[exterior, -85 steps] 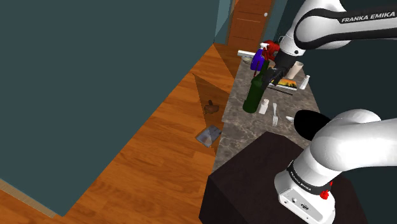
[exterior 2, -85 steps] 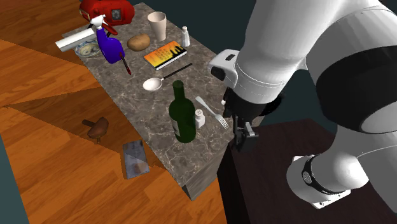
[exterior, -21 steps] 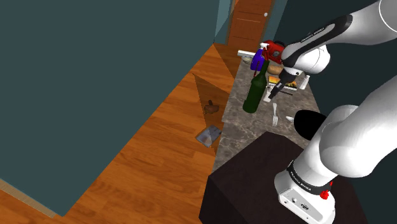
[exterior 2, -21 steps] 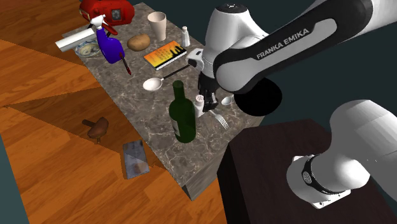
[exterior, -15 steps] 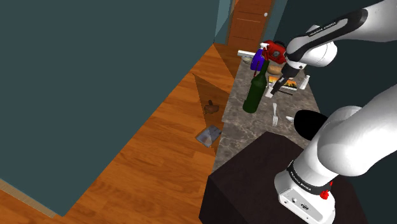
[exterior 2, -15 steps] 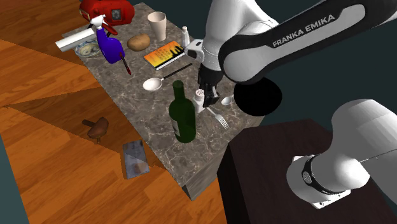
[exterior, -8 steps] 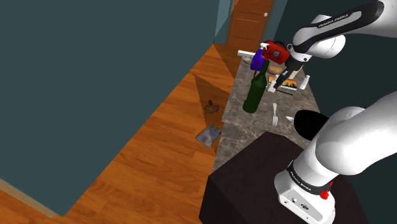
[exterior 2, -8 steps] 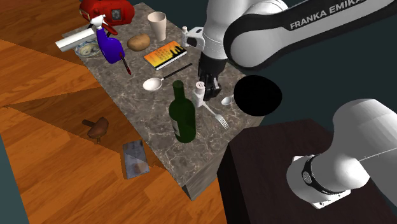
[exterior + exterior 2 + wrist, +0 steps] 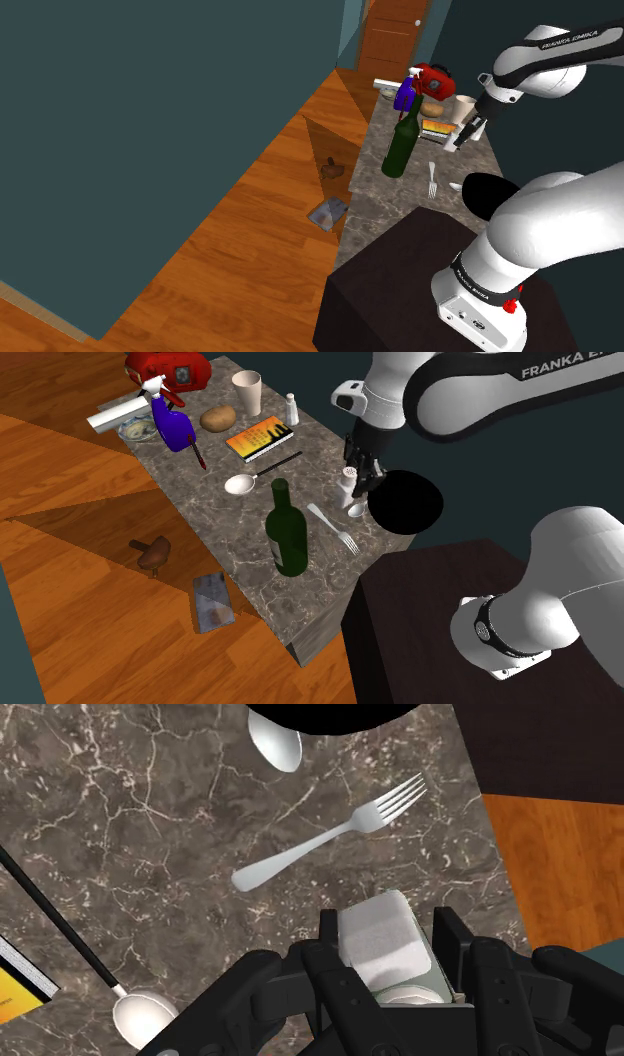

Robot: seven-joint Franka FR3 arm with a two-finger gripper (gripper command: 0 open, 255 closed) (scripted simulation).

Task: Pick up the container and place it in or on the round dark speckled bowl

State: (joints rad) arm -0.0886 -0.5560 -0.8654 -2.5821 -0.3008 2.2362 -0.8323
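Marble tabletop (image 9: 222,524) sits beneath the white container (image 9: 383,939), clasped between the jaws just beside the dark bowl (image 9: 405,502); a loose grip may let it slip short of the rim

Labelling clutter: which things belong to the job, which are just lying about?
Job: small white container in the black gripper; round black bowl.
Lying about: dark green bottle, silver fork, silver spoon, orange book, blue spray bottle, beige cup.
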